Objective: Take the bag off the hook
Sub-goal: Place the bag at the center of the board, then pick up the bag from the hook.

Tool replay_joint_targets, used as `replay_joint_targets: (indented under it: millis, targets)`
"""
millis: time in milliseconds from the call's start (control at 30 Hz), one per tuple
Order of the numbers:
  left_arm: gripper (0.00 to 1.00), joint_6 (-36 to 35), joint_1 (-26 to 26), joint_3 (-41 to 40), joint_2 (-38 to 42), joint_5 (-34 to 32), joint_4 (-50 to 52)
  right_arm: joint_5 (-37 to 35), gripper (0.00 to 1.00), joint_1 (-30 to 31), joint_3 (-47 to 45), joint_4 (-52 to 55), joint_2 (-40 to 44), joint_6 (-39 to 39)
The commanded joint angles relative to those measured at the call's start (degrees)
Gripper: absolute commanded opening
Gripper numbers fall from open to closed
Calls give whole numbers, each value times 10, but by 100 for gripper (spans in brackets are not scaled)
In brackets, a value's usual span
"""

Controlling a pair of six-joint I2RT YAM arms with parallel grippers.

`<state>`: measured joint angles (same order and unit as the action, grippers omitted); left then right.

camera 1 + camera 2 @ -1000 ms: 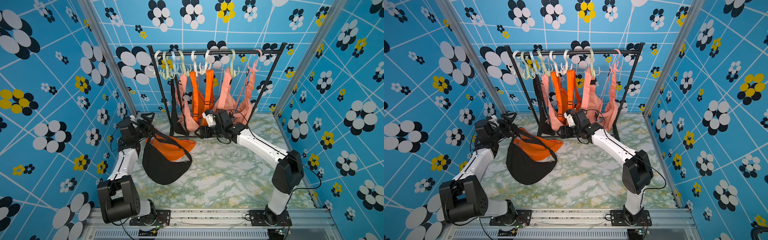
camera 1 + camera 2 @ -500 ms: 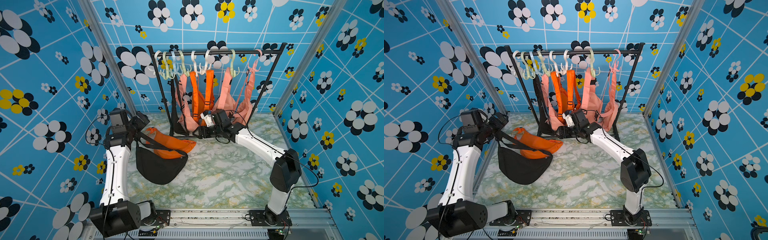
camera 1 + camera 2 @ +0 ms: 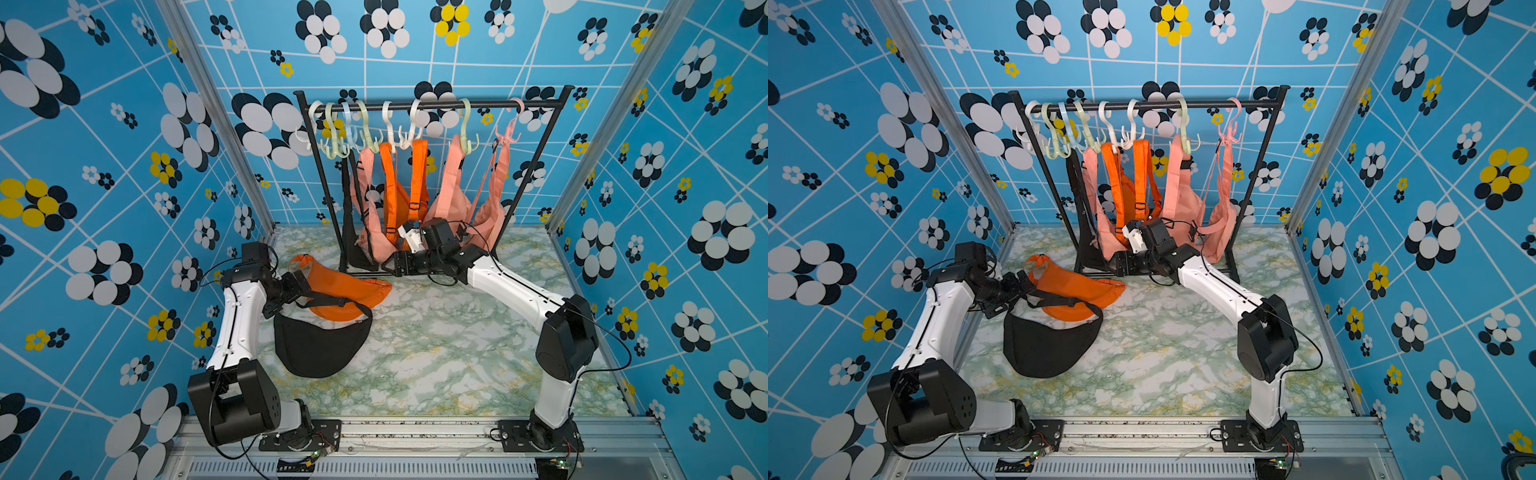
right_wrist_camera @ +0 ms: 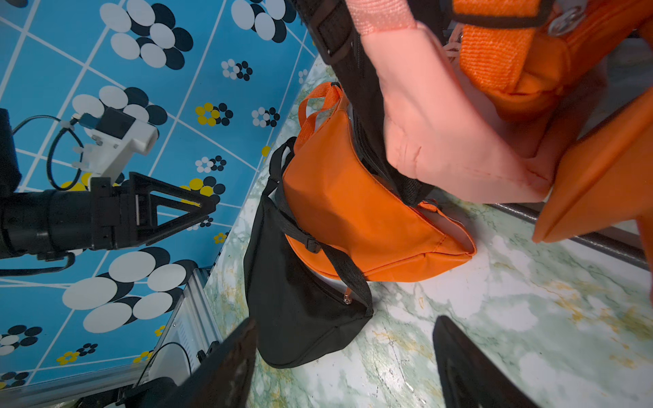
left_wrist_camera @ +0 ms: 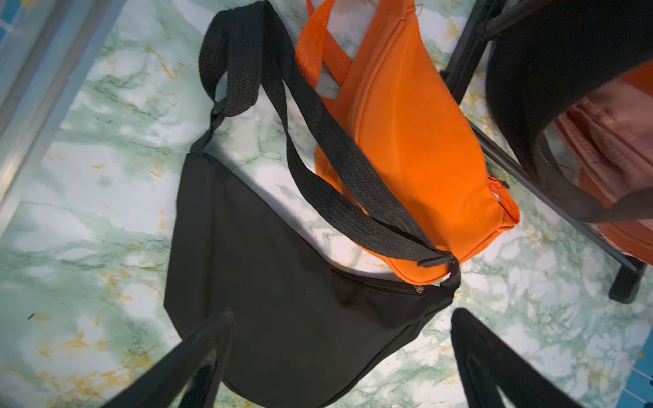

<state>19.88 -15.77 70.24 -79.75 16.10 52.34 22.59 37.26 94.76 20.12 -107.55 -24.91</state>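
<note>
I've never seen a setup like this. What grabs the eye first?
The loud blue walls with flower prints, then the black rack at the back, hung with pink and orange bags. On the marble table near the left arm lie a black bag and an orange bag, the black strap draped across the orange one.

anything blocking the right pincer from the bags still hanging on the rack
Nothing visible does. The open right pincer sits low by the black metal rack, close beside the bottom of a hanging salmon-pink fabric bag, with no other thing between them.
</note>
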Motion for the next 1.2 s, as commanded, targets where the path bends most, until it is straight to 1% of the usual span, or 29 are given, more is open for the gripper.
replay_joint_targets:
  millis: [0, 100, 167, 200, 233, 267, 300, 333, 367, 400, 433, 467, 500, 533, 600, 667, 767, 833, 967, 1033, 1167]
  targets:
    - [99, -9, -7, 25, 11, 7, 27, -3, 80, 0, -13, -2, 8, 6]
    - [99, -24, -2, 48, 33, -84, 58, -1, 80, 0, -16, 0, 8, 6]
    - [99, -40, 8, 63, 50, -162, 79, -2, 80, 0, -17, 0, 7, 9]
    - [99, -40, 2, 62, 60, -153, 82, -2, 80, 0, -17, -1, 6, 9]
    - [99, -31, -12, 52, 68, -108, 73, -2, 80, 0, -16, -1, 5, 10]
    - [99, -17, -30, 33, 76, -41, 51, 0, 80, -1, -14, -2, 2, 10]
    - [99, -3, -35, 24, 78, -29, 43, 2, 80, 0, -12, -4, -2, 9]
    - [99, -3, -20, 29, 72, -75, 55, 5, 80, -1, -10, -3, -4, 8]
    - [99, -12, 6, 39, 64, -150, 71, 9, 80, 0, -8, -5, -6, 6]
    - [99, -16, 24, 46, 61, -180, 79, 10, 80, -1, -8, -7, -7, 5]
    - [99, -15, 24, 47, 61, -150, 76, 11, 80, 0, -9, -8, -6, 5]
    - [99, -10, 13, 40, 66, -85, 51, 11, 80, 0, -10, -9, -5, 5]
    - [99, 2, 8, 31, 73, -38, 25, 8, 80, -1, -12, -8, -3, 9]
    - [99, 17, 12, 26, 78, -23, 5, 4, 80, -1, -13, -6, -2, 13]
    - [99, 28, 40, 25, 82, -19, -37, -5, 80, -1, -15, -1, 1, 21]
    - [99, 32, 89, 36, 75, -26, -80, -6, 80, -1, -16, -1, 3, 23]
    - [99, 19, 162, 66, 47, -46, -124, -5, 77, -3, -12, -2, 7, 26]
    - [99, 15, 194, 86, 22, -56, -151, -14, 76, -4, -12, -4, 15, 28]
    - [99, 29, 230, 130, -41, -45, -202, -56, 76, -6, -26, -9, 44, 37]
    - [99, 24, 257, 169, -75, -65, -193, -82, 76, -7, -53, -14, 62, 43]
    - [99, -38, 335, 271, -160, -134, -135, -131, 76, -15, -81, -18, 96, 50]
